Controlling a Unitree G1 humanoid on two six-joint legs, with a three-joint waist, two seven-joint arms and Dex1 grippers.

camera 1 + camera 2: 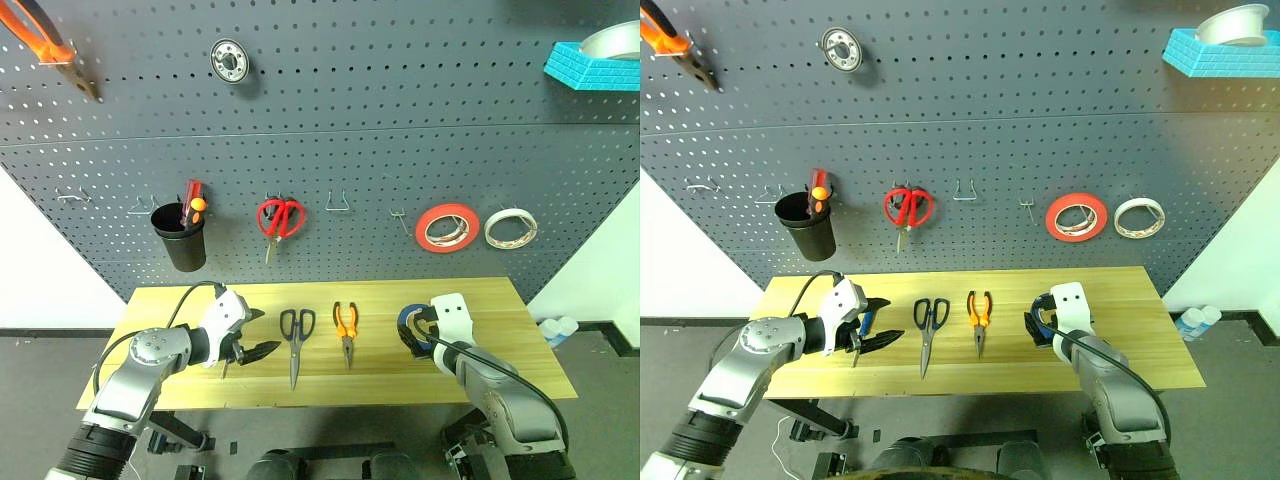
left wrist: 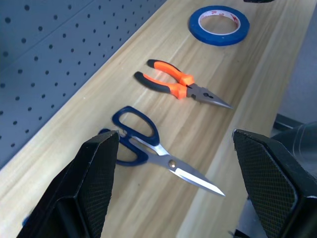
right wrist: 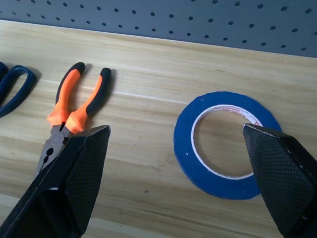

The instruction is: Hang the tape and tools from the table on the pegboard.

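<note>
Both arms reach forward and slightly downward, the left pincer (image 1: 250, 350) and right pincer (image 3: 178, 163) each spread wide, holding nothing.

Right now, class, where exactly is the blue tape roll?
The blue tape roll lies flat on the table, toward the robot's right, beside the orange-handled pliers, with the right gripper open over it.

The blue tape roll (image 2: 219, 25) bears small red core print, too small to read.

the right hand (image 1: 425, 330) covered much of the blue tape (image 1: 412, 327); the left hand (image 1: 872, 325) hid most of the blue-handled screwdriver (image 1: 867, 322)
</note>
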